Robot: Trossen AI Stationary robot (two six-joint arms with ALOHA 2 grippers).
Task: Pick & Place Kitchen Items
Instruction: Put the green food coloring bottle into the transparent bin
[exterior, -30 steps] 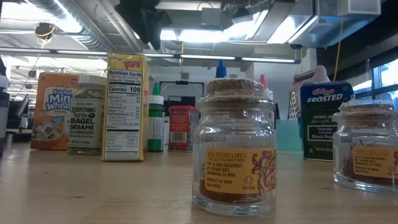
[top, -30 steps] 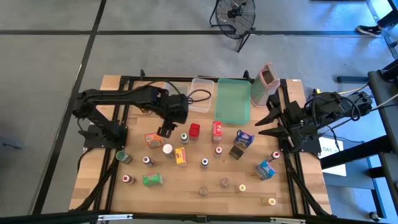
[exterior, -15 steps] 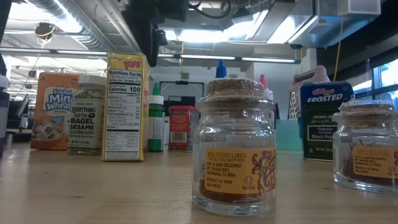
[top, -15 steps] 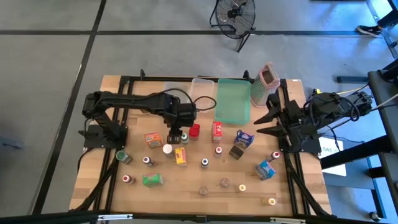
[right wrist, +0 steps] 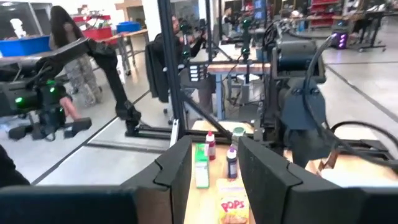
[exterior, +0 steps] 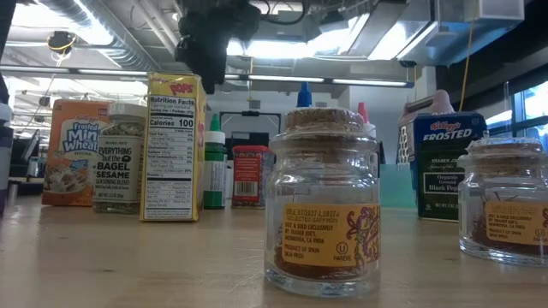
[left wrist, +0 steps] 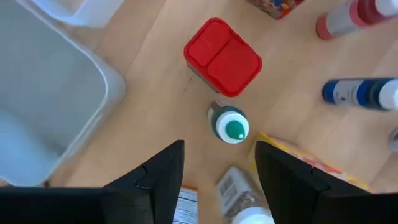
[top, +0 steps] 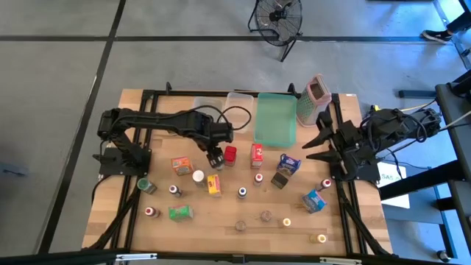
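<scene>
Your left gripper (left wrist: 219,163) hangs above the table (top: 221,221) with its fingers apart and empty, directly over a small green-capped bottle (left wrist: 231,126) standing upright beside a red-lidded jar (left wrist: 222,56). Your right gripper (top: 312,145) waits at the table's right edge, fingers apart, holding nothing.

Green tray (top: 275,118) beside clear tubs (top: 238,111), grater (top: 316,99); fan (top: 277,16) on floor

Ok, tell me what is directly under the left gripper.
The left gripper, fingers apart, hangs over a green-capped spice bottle beside a red-lidded jar. The bottle's label is hidden beneath its cap.
</scene>
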